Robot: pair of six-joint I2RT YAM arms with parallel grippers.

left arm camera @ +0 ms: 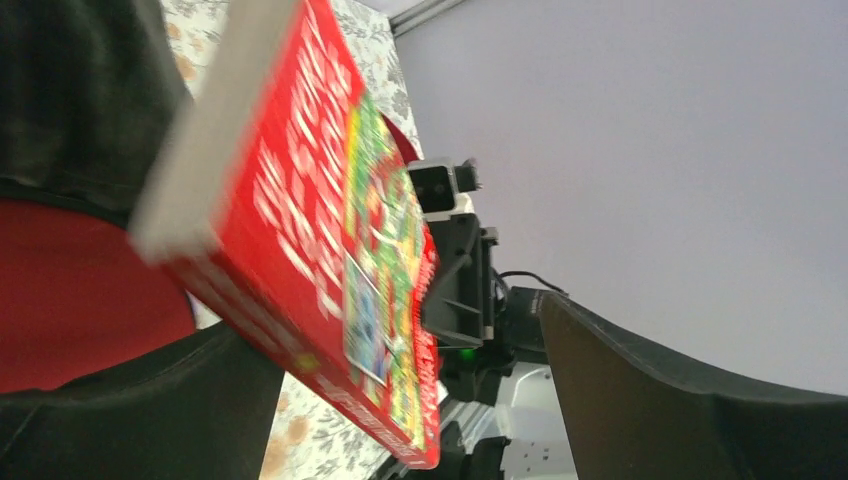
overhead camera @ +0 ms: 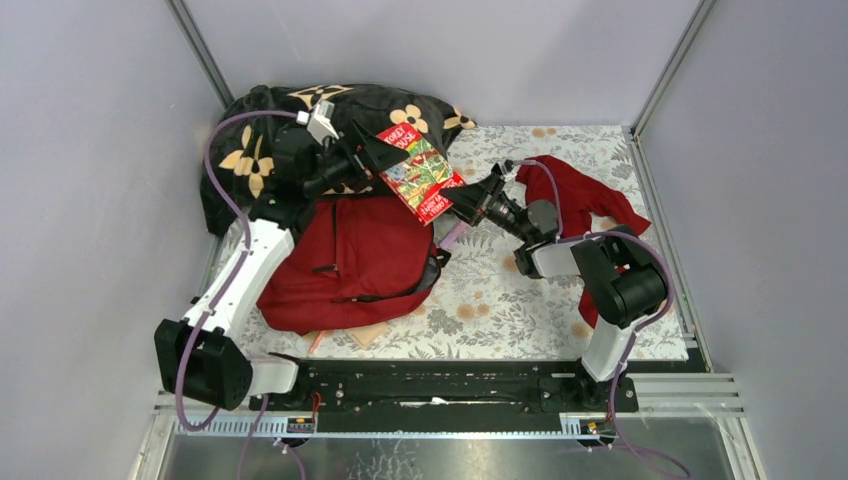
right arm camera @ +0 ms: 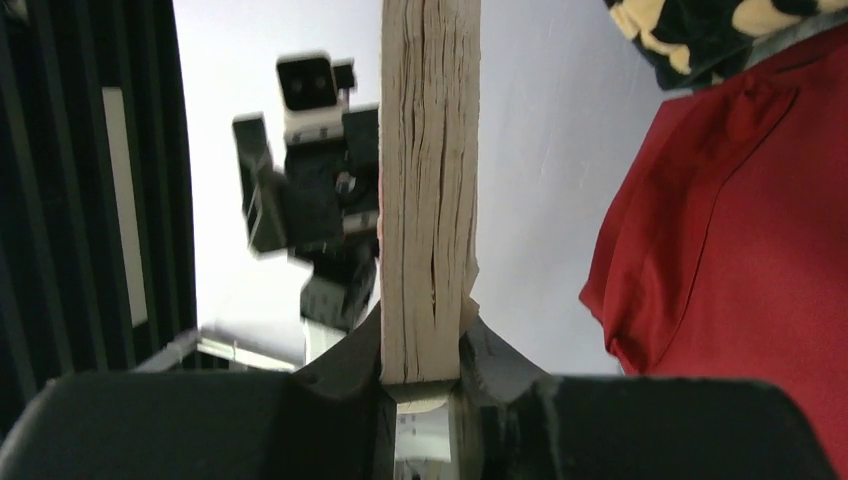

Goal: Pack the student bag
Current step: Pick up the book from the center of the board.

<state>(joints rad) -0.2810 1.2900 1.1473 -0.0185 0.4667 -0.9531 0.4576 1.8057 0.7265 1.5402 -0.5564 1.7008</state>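
Right now the right gripper (overhead camera: 468, 200) is clenched on one edge of a red book (overhead camera: 420, 172), holding it in the air. The left gripper (overhead camera: 385, 158) stands spread wide about the book's other end, gripping nothing. Below both lies the student bag (overhead camera: 345, 260), flat, its rounded end toward the arm bases. Behind the left gripper is a black flowered blanket (overhead camera: 395, 105), and behind the right a red garment (overhead camera: 575, 195).

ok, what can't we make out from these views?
- Top view: whether the student bag is unzipped; left arm covers its upper-left part.
- Top view: flat items under the bag, mostly hidden by it.
- Left wrist: red book cover print, motion-blurred.
- Right wrist: book's cover unseen, only its page edge faces the camera.
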